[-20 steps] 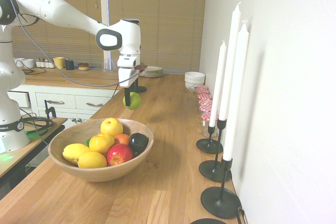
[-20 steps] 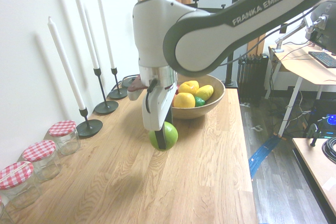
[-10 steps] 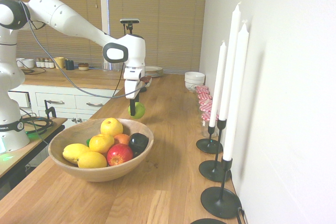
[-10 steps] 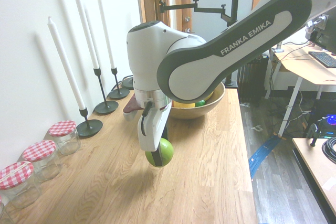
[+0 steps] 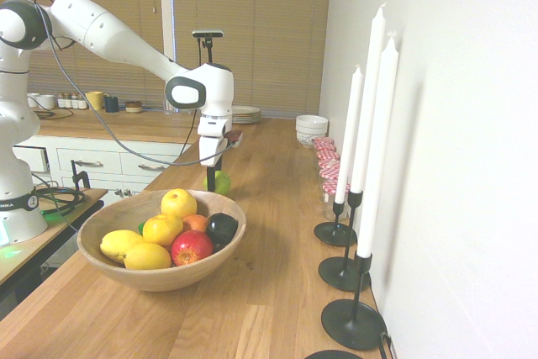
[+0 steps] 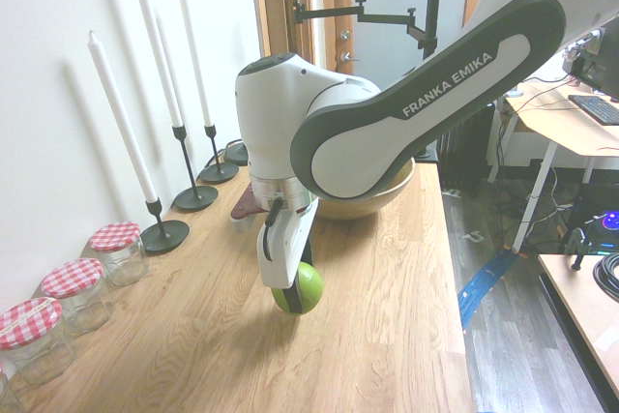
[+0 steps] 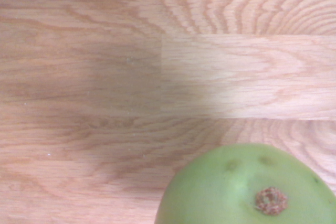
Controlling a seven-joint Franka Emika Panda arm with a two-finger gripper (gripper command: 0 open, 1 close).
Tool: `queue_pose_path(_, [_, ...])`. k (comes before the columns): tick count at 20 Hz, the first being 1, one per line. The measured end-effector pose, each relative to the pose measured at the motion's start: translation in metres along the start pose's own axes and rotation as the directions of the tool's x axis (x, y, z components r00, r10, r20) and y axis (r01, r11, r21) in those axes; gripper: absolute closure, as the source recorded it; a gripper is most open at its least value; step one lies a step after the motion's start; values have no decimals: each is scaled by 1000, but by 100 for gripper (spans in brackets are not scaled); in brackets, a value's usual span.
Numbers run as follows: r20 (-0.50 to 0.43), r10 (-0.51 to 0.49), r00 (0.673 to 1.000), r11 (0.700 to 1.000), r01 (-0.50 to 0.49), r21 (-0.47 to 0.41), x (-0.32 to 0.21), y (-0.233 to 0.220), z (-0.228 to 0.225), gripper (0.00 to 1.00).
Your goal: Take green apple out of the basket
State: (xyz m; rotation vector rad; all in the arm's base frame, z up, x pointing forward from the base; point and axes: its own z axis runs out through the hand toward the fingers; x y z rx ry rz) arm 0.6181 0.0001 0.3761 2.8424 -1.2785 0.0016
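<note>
1st ext. view: wooden surface [image 5: 277, 292] w/ round light-wood bowl [image 5: 160, 279] of lemons [image 5: 147, 256] & red apple [image 5: 192, 246]. Beyond its rim, green apple [image 5: 222, 182] is out of the bowl, at the end effector [image 5: 215, 181]; prob. carried clear so it can't roll back in.

2nd ext. view: end effector clamped on green apple, dark fingers [image 6: 293, 295] against its sides, likely for a steady grip; apple low over or on surface, can't tell which.

Wrist view: apple's brown-centred end [image 7: 271, 201] above wood grain.
</note>
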Motion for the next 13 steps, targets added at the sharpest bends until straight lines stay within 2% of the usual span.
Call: queue_pose_path(13, [2, 2, 1000, 1000, -2, 2, -1, 0, -1, 0])
